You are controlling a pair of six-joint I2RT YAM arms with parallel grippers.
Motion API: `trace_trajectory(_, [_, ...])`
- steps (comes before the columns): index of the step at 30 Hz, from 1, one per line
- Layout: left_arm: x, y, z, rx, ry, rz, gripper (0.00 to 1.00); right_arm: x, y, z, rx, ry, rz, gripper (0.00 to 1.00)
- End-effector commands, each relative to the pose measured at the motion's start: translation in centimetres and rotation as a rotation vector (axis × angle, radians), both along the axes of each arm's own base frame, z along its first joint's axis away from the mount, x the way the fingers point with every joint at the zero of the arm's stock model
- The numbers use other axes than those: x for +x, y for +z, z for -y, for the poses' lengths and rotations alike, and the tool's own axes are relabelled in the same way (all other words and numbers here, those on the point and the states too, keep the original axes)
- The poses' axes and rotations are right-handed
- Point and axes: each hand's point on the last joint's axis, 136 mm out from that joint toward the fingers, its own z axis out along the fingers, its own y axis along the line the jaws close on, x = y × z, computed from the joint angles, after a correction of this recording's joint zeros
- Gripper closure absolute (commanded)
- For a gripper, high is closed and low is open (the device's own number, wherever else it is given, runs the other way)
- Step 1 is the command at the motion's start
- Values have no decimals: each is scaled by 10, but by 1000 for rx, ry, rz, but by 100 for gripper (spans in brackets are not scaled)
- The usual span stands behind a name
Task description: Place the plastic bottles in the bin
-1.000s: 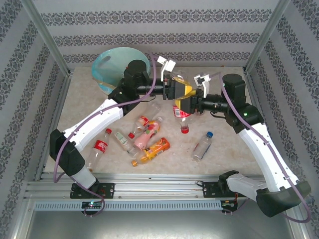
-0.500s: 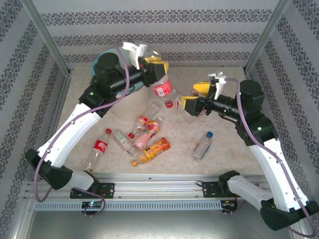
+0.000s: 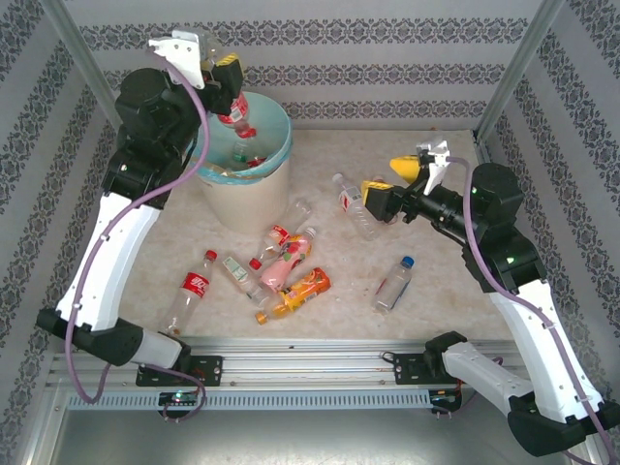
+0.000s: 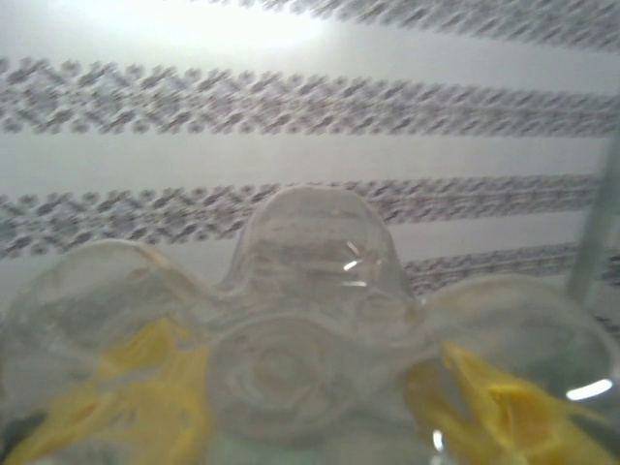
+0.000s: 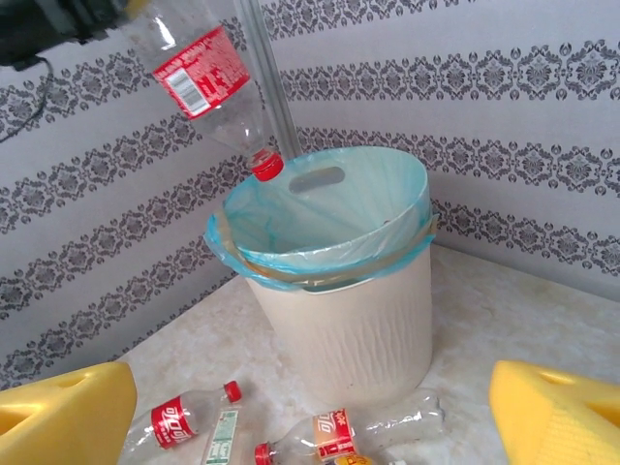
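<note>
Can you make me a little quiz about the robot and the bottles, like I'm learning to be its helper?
1. True or false: the left pincer holds a red-labelled bottle above the bin.
2. That bottle's cap points: A straight up, B down toward the bin, C flat sideways.
3. Fill in: the right pincer stands ____ with nothing in it.
Key: 1 true; 2 B; 3 open.

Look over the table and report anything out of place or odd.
Nothing looks damaged or spilled. The loose bottles lie on their sides, scattered on the table beside the bin. The left gripper holds one bottle cap-down over the bin, tilted.
</note>
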Motion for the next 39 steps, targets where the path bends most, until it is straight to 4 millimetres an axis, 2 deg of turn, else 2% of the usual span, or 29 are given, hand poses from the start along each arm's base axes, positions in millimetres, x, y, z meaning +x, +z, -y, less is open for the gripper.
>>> trace_trajectory(1, [33,-48,-16,62,78,-94,55,-6,-1,2,-18,-9,23,7])
trace_trajectory(7, [66,-97,-23,23,65,-152,56,-9,-10,4,-36,-20,11,8])
trace_trajectory(14, [89,-154,-10,25,7,-250,54,-8,-19,6,-65,-36,-1,8])
trace_trajectory(16, [91,-169,-4,21,-21,-287,52,-7,-22,6,-70,-37,-4,8])
trace_trajectory(19, [92,-188,4,33,-67,-320,41,-7,-24,4,-76,-33,-5,9])
trace_trajectory(22, [91,-194,6,42,-80,-328,20,-6,-26,2,-83,-29,-8,8])
trace_trajectory(24, [90,-193,7,47,-85,-329,10,-7,-25,2,-86,-28,-4,8])
trace_trajectory(27, [88,-187,7,51,-91,-316,10,-6,-27,1,-95,-30,-1,9])
trace_trajectory(30, [88,-186,7,51,-94,-315,13,-6,-28,0,-97,-24,-4,9])
trace_trajectory(39, [92,-208,-1,36,-41,-382,19,-9,-30,-1,-114,-21,-2,9])
